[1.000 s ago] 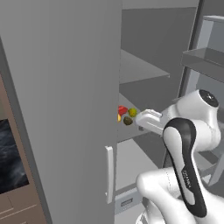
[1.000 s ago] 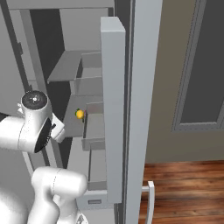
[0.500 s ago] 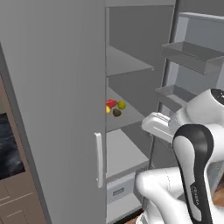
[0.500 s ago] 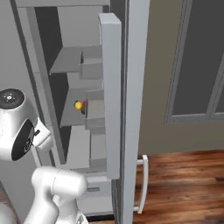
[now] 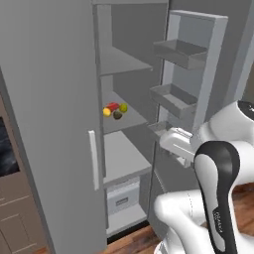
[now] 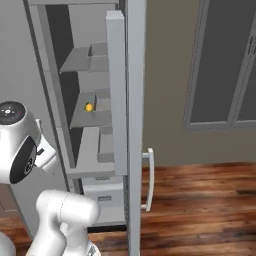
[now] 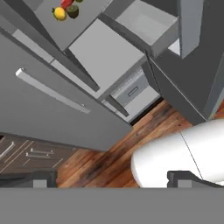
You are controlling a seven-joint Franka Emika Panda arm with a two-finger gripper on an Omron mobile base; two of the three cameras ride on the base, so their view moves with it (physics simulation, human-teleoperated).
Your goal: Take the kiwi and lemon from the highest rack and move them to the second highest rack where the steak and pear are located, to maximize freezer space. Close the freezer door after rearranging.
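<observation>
The lemon [image 5: 106, 112], steak [image 5: 113, 106], pear [image 5: 123, 107] and kiwi [image 5: 117, 115] lie close together on the second highest rack [image 5: 134, 121]. Above them the highest rack [image 5: 121, 62] is a bare grey board. The freezer door [image 5: 191, 74] stands wide open on the right, with its handle [image 6: 148, 180] on the outer face. My gripper [image 5: 171, 141] hangs well in front of the shelves and below them, apart from every item. In the hand view the gripper [image 7: 113, 178] is open and holds nothing, with the lemon [image 7: 60, 13] and kiwi [image 7: 72, 11] far off at the top.
Bins [image 5: 181, 52] line the inside of the open door. A closed grey panel with a bar handle [image 5: 93, 159] flanks the cabinet on the left. A drawer [image 5: 121, 198] sits at the cabinet's bottom, above the wooden floor [image 6: 200, 200]. A window [image 6: 225, 65] is at the right.
The whole picture has shifted, so the base has moved back from the cabinet. My hand has drawn away from the fruit on the shelf. The jaws stay open.
</observation>
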